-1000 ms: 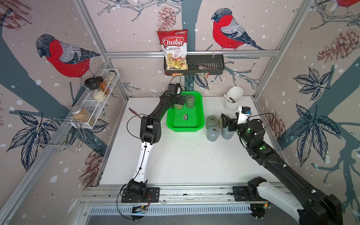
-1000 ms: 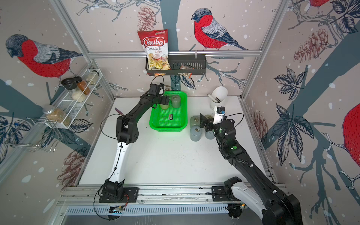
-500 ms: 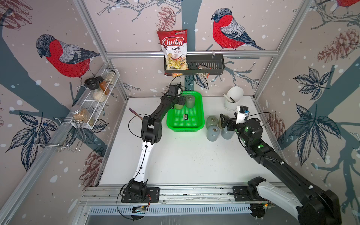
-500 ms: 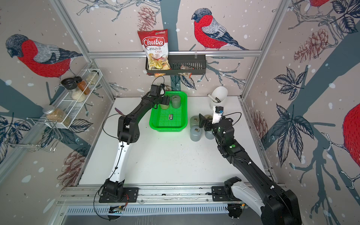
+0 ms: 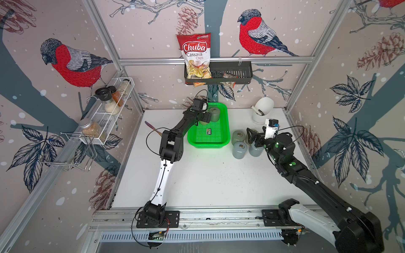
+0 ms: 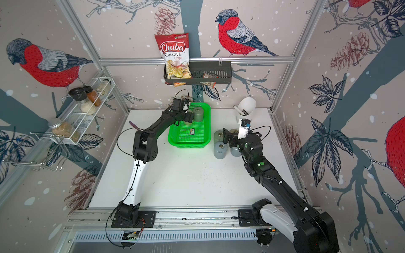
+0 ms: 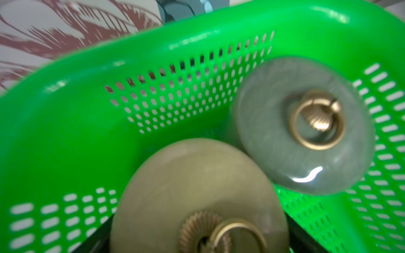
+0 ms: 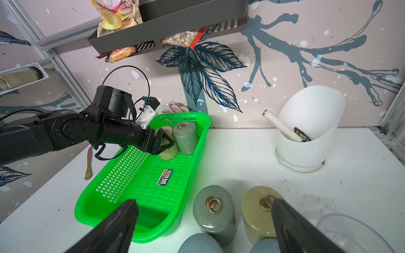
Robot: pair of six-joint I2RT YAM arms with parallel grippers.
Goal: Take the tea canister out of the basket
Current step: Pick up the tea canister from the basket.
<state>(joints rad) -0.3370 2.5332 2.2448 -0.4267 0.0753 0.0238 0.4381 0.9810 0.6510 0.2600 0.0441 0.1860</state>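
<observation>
Canister (image 7: 197, 181), cream, brass-ringed, clasped in left end effector (image 8: 166, 139); right end effector (image 8: 203, 203) released.

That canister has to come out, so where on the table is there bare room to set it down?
The big bare patch of table lies between the basket and the rail. Right of the basket is crowded with canisters and the white holder; the spoon lies on its left.

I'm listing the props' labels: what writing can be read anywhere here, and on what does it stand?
"Chuba Cassava Chips": red chip bag in the black rack.
"Chili Bala... Flavo...": lower on that bag, partly cut off in the right wrist view.
Sticker in the green basket: print too small to read.
</observation>
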